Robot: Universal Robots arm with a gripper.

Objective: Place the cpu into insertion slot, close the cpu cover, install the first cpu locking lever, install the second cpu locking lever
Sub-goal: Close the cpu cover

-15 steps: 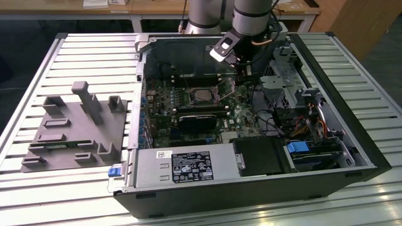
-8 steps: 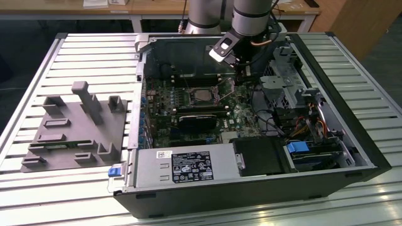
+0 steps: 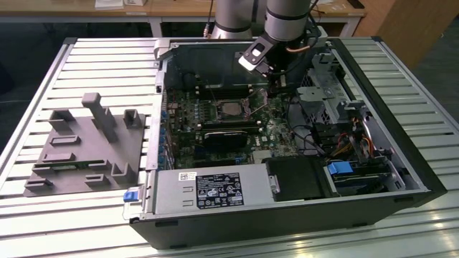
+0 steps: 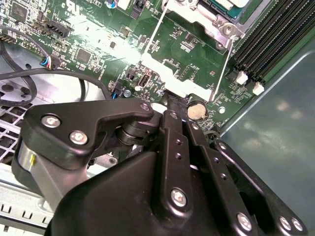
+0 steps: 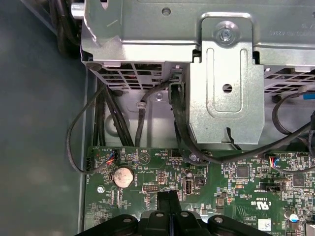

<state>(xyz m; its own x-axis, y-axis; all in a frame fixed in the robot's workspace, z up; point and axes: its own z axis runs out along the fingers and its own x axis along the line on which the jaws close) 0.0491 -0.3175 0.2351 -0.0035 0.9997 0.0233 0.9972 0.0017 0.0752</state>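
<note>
The cpu [image 3: 231, 109], a silvery square, lies in the insertion slot [image 3: 216, 110] on the green board inside the open case. The second wrist view catches a corner of it [image 4: 231, 4] inside the slot's metal rim [image 4: 206, 19]. The cpu cover [image 4: 165, 73] is tilted up off the slot, its thin side rails running to a bright end plate. It stands upright at the slot's side [image 3: 256, 99] on the exterior view's right. My gripper [image 3: 274, 80] hangs over that side, fingers shut together [image 4: 174, 101] [image 5: 168, 199], tips against the cover's free edge. They do not pinch it.
A metal drive cage [image 5: 226, 73] with black cables [image 5: 177, 118] stands just past the board's edge. A coin battery [image 5: 123, 176] sits near my fingertips. Memory slots [image 4: 266, 44] run beside the socket. A black heatsink [image 3: 228, 141], the power supply [image 3: 208, 193] and a grey fixture [image 3: 86, 145] lie farther off.
</note>
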